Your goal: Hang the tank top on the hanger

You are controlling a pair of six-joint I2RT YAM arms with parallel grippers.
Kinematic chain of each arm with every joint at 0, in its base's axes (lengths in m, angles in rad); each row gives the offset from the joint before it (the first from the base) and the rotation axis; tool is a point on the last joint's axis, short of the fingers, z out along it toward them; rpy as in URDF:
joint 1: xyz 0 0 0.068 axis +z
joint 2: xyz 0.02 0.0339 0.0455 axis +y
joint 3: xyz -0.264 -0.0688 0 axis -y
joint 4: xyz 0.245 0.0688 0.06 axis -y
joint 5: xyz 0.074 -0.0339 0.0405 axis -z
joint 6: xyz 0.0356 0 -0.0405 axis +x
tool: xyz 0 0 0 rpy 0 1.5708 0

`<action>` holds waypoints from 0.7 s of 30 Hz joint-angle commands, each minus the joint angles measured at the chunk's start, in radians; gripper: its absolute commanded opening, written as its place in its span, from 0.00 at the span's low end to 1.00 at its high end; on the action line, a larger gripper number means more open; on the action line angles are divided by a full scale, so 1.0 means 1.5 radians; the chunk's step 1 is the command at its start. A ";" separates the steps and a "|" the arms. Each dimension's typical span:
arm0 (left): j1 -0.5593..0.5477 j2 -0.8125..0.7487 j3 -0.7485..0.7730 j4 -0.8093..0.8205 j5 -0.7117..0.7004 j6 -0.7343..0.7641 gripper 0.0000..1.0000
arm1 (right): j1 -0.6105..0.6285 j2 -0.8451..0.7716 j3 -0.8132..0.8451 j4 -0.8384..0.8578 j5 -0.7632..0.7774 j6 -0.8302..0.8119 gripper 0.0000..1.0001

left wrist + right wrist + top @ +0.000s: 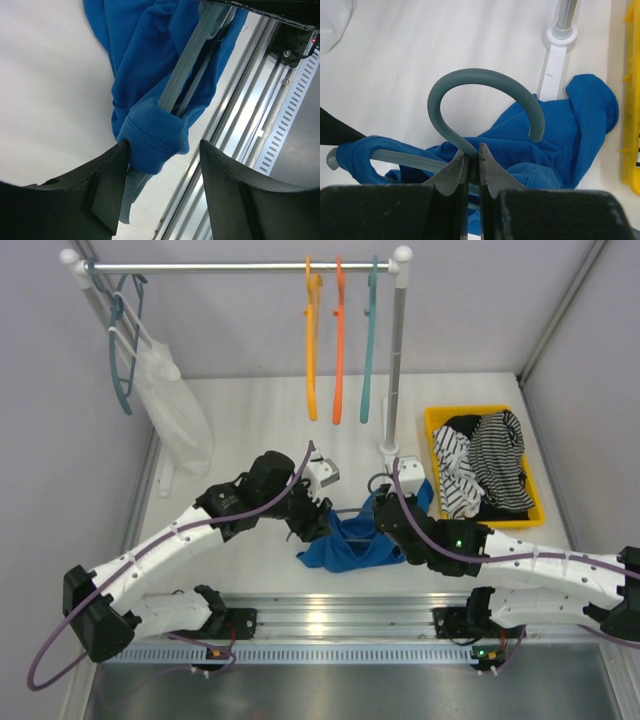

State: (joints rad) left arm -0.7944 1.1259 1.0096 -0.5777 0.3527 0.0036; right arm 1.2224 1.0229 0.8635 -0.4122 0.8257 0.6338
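The blue tank top (350, 540) lies bunched on the white table between my two arms. The slate-teal hanger (480, 90) runs through it, its curved hook sticking up. My right gripper (471, 156) is shut on the hanger's neck just below the hook. One hanger arm (186, 75) passes inside the tank top (150, 55), and a ribbed strap (152, 137) wraps that arm's end. My left gripper (164, 150) is open, its jaws standing either side of the strap end; the left jaw touches the fabric, the right one is apart from it.
A clothes rail (240, 267) at the back carries orange and teal hangers (340, 340) and a white garment (170, 400) at its left. A yellow bin (485, 465) with striped clothes stands at the right. The rail's post base (559, 45) is close behind the tank top. The metal table edge (250, 120) lies near my left gripper.
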 commanded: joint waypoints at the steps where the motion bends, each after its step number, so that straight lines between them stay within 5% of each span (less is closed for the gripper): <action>1: 0.002 0.002 -0.018 0.077 0.044 0.009 0.63 | 0.012 -0.015 0.012 0.023 0.005 -0.005 0.00; 8: 0.002 -0.015 -0.056 0.128 0.079 -0.028 0.48 | 0.012 -0.013 0.020 0.022 -0.001 -0.008 0.00; 15: 0.002 -0.052 -0.101 0.157 0.105 -0.055 0.23 | 0.012 -0.009 0.028 0.026 -0.016 -0.010 0.00; 21: -0.002 -0.055 -0.120 0.168 0.134 -0.065 0.38 | 0.012 -0.007 0.039 0.033 -0.030 -0.017 0.00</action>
State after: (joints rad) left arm -0.7925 1.0557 0.8478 -0.4004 0.4934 -0.0772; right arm 1.2240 1.0229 0.8642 -0.4358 0.7815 0.6044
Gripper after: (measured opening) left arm 0.368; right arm 0.052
